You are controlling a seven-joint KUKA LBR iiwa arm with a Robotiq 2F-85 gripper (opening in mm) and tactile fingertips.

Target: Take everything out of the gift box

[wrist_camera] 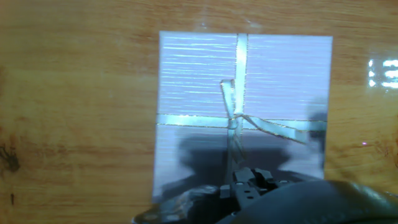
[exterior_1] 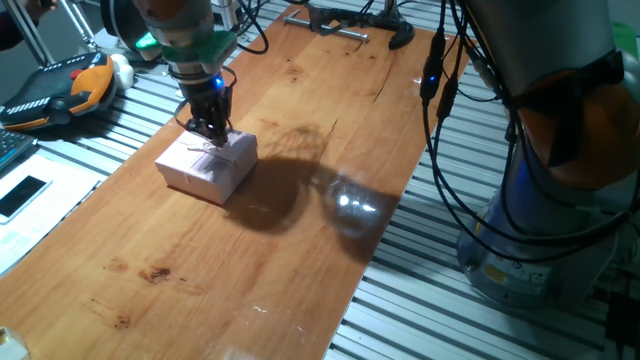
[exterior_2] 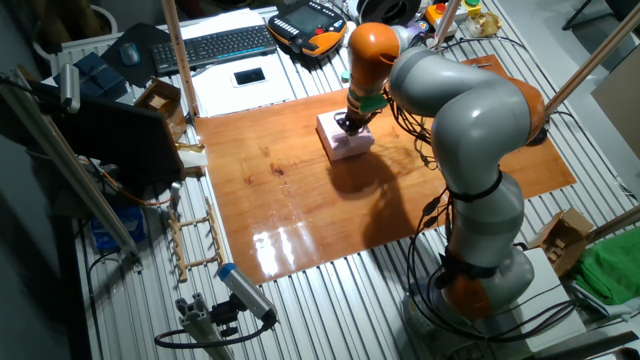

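The gift box [exterior_1: 207,164] sits closed on the wooden table [exterior_1: 200,270], toward the end of the board nearest the keyboard [exterior_2: 212,43] and the orange-and-black hand controller [exterior_1: 60,88]. Its lid [wrist_camera: 242,106] is on, pale pink, crossed by a thin ribbon with a bow [wrist_camera: 239,121] tied near the centre. The contents are hidden under the lid. The gripper [exterior_1: 210,130] hangs straight above the box, fingertips down at the bow, at or just over the lid surface; contact cannot be confirmed. Whether the fingers are apart or closed on the ribbon cannot be told: the hand view shows only dark gripper parts at the bottom edge and their shadow on the lid. A bright glare patch [exterior_1: 352,203] lies on the table beside the box's shadow.
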